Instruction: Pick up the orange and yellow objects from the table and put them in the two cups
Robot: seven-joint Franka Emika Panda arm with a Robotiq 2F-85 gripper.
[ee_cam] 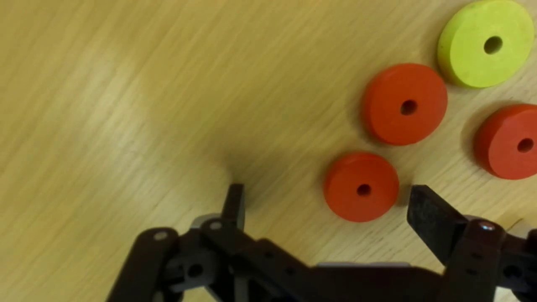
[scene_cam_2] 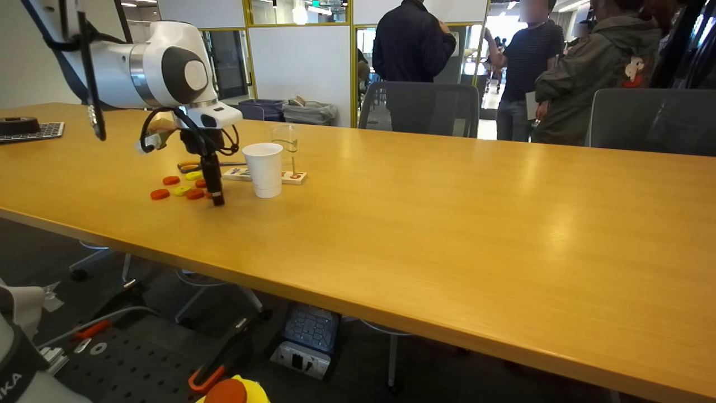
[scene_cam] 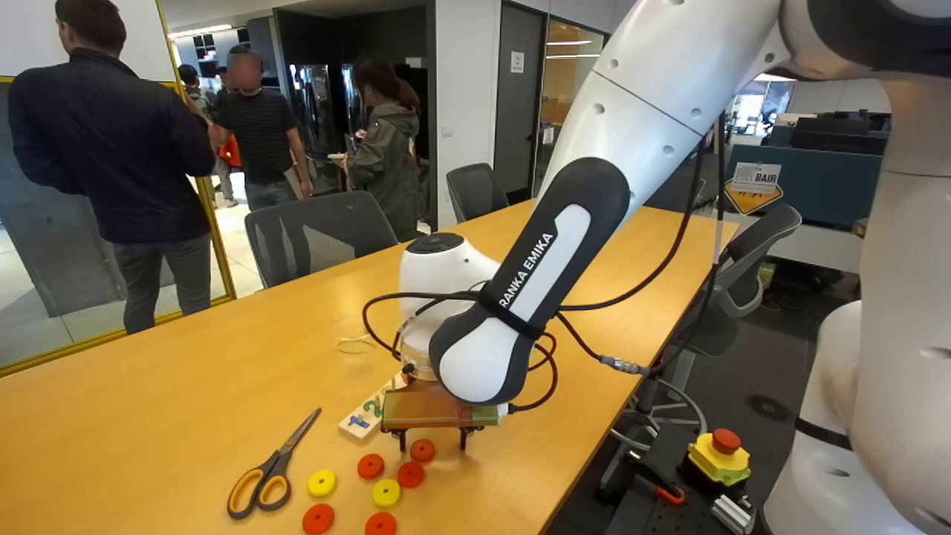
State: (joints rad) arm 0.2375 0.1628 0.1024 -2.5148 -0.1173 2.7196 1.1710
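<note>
In the wrist view, 1 red-orange disc (ee_cam: pixel 361 181) is framed off-centre by the wide-spread, empty gripper (ee_cam: pixel 327 189), so may be shoved left by its right finger (ee_cam: pixel 433 218).

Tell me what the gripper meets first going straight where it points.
Likely the tabletop; the open gripper seems to straddle a red-orange disc, but depth is unclear: it might clip that.

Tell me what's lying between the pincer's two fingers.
In the wrist view, one red-orange disc lies between the fingers of the open pincer, nearer the finger at picture right. Bare table shows on both sides.
</note>
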